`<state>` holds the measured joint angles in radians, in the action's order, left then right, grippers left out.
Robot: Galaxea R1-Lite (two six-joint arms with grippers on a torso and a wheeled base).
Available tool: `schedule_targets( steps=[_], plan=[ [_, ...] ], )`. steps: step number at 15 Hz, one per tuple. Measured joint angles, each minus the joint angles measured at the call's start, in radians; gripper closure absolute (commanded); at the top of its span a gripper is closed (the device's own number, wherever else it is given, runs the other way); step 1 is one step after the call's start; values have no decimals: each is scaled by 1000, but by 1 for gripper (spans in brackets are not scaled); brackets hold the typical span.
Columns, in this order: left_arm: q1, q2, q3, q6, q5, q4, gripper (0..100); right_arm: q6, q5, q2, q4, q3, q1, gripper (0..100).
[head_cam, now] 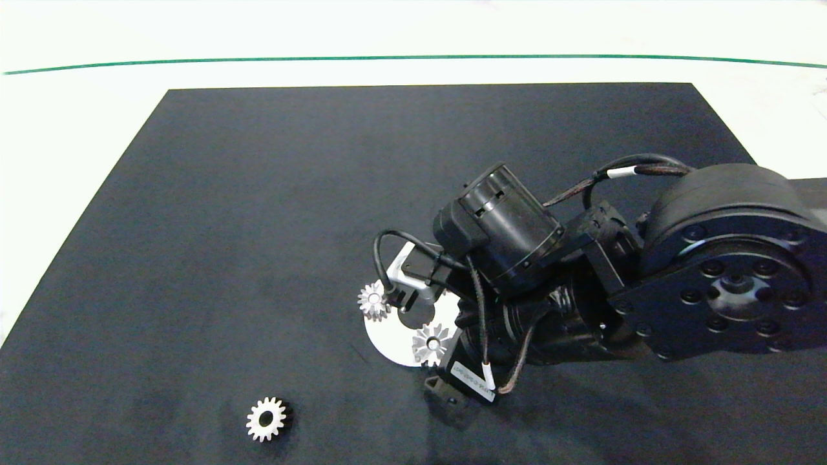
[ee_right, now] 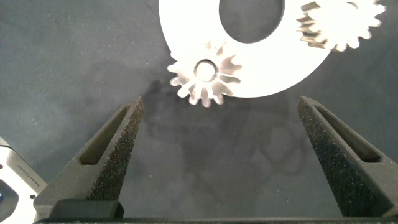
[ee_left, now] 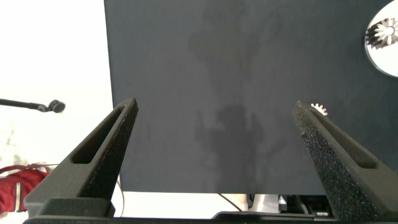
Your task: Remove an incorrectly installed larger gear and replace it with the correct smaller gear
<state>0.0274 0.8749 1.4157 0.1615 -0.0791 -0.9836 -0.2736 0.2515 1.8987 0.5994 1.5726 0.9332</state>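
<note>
The larger gear (head_cam: 431,343), silver with long pointed teeth and a small centre hole, sits on the near edge of a white ring plate (head_cam: 387,339). In the right wrist view the larger gear (ee_right: 205,73) lies just ahead of my open right gripper (ee_right: 221,104), nearer one finger, with nothing between the fingers. The smaller gear (head_cam: 266,419), with blunt teeth and a wide hole, lies loose on the table near the front edge. The left wrist view shows the smaller gear (ee_left: 319,109) peeking past one finger of my open, empty left gripper (ee_left: 214,104), which hangs over the table.
A second blunt-toothed gear (head_cam: 374,300) sits on the plate's left side, out of sight in the right wrist view. My right arm (head_cam: 711,271) covers the plate's right part. The black table top stands above a white floor with a green line (head_cam: 387,57).
</note>
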Motion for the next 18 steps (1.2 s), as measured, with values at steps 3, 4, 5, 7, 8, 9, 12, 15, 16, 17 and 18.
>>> schedule_targets(
  steps=[3,4,5,7,8,9,12,15,16,17,18],
  plan=[
    [1,-2,-2,0,0,0,0,0,35,23,-1,5,19,0],
    [1,-2,-2,0,0,-1,0,-3,38,28,2,12,23,0],
    [0,-2,-3,4,0,-1,0,-5,39,32,1,15,24,0],
    [0,-4,-6,17,0,-3,0,-4,39,40,0,26,24,0],
    [0,-4,-8,18,0,-3,0,-4,39,48,1,35,24,0],
    [0,-5,-8,18,0,-3,0,-4,39,56,0,46,23,0],
    [0,-5,-9,18,0,-2,0,-3,38,90,0,78,22,0],
    [0,-6,-9,18,0,-2,0,0,37,124,0,110,19,0],
    [0,-6,-9,19,0,-2,0,2,37,130,0,114,19,0],
    [0,-6,-9,20,0,-2,0,3,37,136,0,116,19,0],
    [0,-6,-9,20,0,-2,0,3,37,139,1,115,18,2]
  ],
)
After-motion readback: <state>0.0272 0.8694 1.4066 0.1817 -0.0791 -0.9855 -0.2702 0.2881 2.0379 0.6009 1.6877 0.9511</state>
